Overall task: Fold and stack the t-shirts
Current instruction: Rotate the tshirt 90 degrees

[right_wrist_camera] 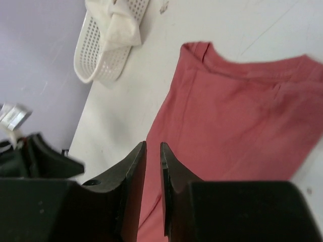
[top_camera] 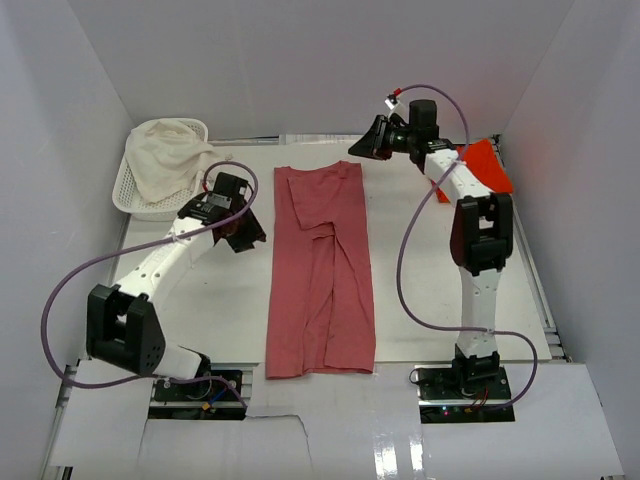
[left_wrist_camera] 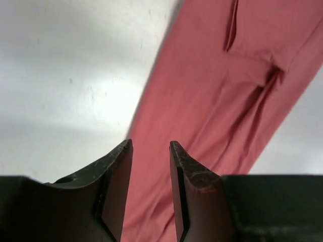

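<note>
When you look down from overhead, the large dusty rose-red cotton t-shirt [top_camera: 320,270] lies folded into a long strip mid-way across the white surface [top_camera: 225,310], between both arms. A bright orange-red t-shirt [top_camera: 484,166] sits far right, partly behind the right arm. A white plastic lattice basket [top_camera: 140,200] holding a cream cloth [top_camera: 165,155] occupies the far-left corner.

At the left wrist, the left tool [left_wrist_camera: 150,143] stands spread and empty over the strip's edge.

At the right wrist, the right tool [right_wrist_camera: 153,145] shows a narrow slit, pinching nothing, above the shirt's collar end.
</note>
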Robot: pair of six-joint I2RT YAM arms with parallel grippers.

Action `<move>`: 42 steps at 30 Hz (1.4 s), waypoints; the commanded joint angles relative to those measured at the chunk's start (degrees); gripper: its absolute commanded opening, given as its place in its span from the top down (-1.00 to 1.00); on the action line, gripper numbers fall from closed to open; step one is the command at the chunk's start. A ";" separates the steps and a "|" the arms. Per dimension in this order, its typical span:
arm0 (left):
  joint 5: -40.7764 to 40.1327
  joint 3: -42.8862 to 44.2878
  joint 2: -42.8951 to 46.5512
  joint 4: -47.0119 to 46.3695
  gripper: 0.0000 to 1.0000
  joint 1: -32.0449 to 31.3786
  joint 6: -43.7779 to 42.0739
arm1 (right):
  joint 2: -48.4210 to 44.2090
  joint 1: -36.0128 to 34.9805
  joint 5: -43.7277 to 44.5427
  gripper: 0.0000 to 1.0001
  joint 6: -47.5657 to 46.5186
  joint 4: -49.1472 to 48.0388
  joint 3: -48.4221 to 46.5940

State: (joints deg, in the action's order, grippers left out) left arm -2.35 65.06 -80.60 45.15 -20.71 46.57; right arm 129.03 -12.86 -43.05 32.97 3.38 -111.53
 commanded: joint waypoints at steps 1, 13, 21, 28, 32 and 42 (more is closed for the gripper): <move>1.14 5.06 -6.48 -3.92 0.09 1.37 -8.33 | -11.41 -0.93 1.37 0.53 -9.92 9.05 9.88; 6.04 2.71 -12.30 -16.75 0.73 1.46 -13.08 | -28.92 -8.84 21.07 0.85 -19.62 19.92 39.53; 9.73 6.56 -17.13 -20.18 1.00 1.37 -12.90 | -26.21 -10.34 20.20 0.85 -17.68 15.17 45.43; 10.61 6.40 -21.53 -22.03 1.00 1.29 -11.50 | -23.57 -11.39 21.60 0.85 -17.24 14.03 45.00; 9.13 6.48 -24.25 -24.04 1.00 0.94 -10.44 | -19.71 -11.40 22.13 0.85 -17.41 13.76 43.59; 5.69 12.98 -34.96 -26.86 1.00 0.23 -8.78 | -11.79 -9.38 24.06 0.85 -17.68 17.01 37.26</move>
State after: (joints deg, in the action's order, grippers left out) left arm 4.99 75.48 -113.91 20.47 -20.10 37.04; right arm 113.60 -23.77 -23.59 16.36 19.18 -72.42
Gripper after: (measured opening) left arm 0.024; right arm 0.078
